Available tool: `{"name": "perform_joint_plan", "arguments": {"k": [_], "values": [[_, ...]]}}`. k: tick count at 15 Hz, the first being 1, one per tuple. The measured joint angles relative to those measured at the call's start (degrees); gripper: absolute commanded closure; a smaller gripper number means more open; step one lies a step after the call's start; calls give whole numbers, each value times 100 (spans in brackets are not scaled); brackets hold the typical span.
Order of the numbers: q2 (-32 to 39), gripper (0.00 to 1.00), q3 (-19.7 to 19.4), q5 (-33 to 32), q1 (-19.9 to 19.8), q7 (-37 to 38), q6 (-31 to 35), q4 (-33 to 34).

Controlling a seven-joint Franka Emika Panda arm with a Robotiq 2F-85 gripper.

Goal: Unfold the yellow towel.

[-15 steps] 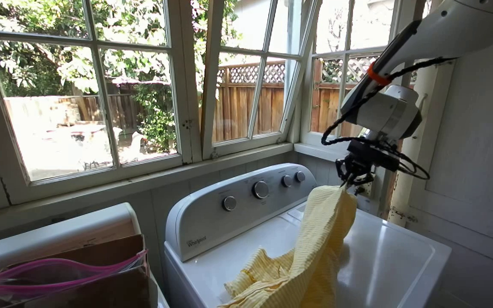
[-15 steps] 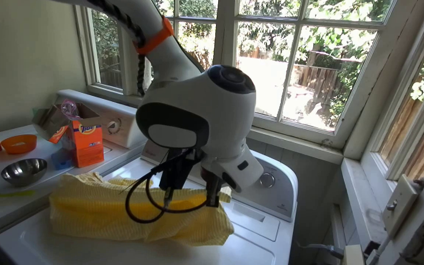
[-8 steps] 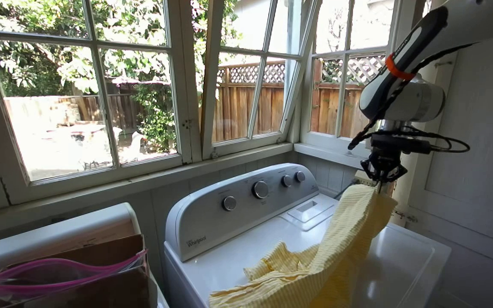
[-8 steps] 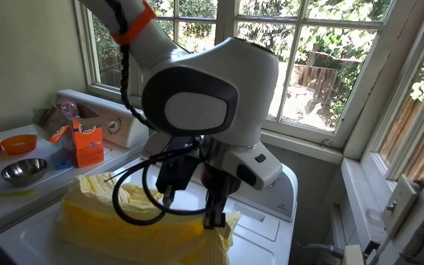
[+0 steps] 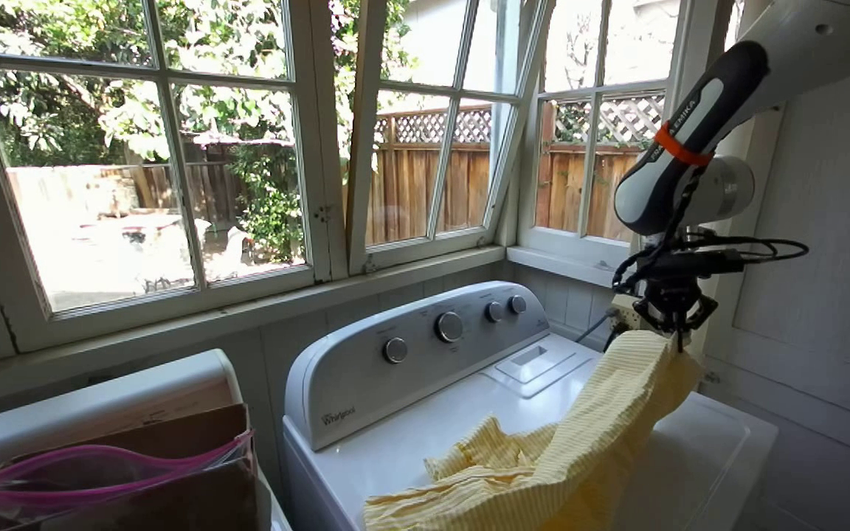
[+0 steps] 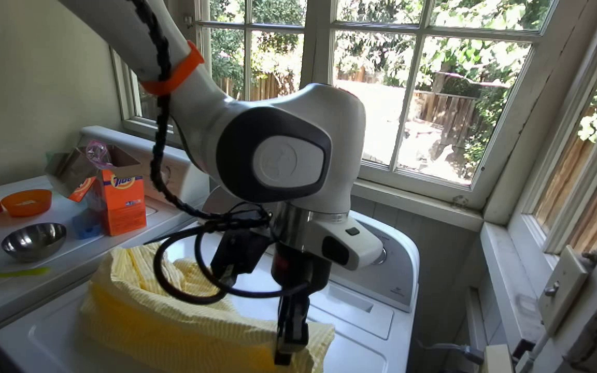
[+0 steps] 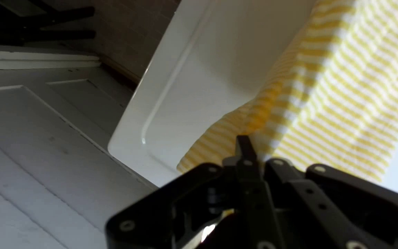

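- In both exterior views the yellow towel [image 5: 595, 442] is seen draped over the white top of the washer [image 5: 724, 450], one end held up in a slanting ridge and the rest lying in loose folds; its lower part is cut off by the frame edge
- By the gripper [image 5: 680, 341] the cloth is pinched near that raised end; in the wrist view the fingers [image 7: 245, 148] are seen clamped on a ridge of it, with a short flap hanging past them; how many layers are caught cannot be told
- Soft, light handling is to be expected: little weight should be felt, and no shape will be kept wherever the cloth is unsupported
- By the striped, puckered-looking weave a fair grip should be given, so slipping is judged unlikely unless only a shallow nip is held
- On the glossy washer top the whole bundle may be dragged along rather than spread, so a slow pull would be advised
- For the unfolding, a single-layer corner or free edge would best be taken, not a mid-fold; the crumpled part lying toward the control panel [image 5: 421, 358] looks to be where loose edges can be reached
- The task is judged only partly done, as doubled, bunched cloth is shown
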Motion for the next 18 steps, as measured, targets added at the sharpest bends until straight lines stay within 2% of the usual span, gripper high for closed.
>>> {"name": "perform_joint_plan", "arguments": {"k": [2, 3, 5, 10, 12, 14, 16, 18], "values": [[124, 100, -94, -285, 97, 313, 0, 37], [178, 74, -136, -383, 139, 426, 0, 63], [259, 67, -200, -513, 208, 576, 0, 113], [249, 27, -161, -479, 333, 397, 126, 198], [163, 14, -63, -145, 336, -15, 292, 215], [96, 1, 97, 560, 326, -642, 422, 216], [96, 0, 312, 1322, 329, -1176, 386, 216], [131, 0, 502, 1826, 352, -1373, 218, 216]]}}
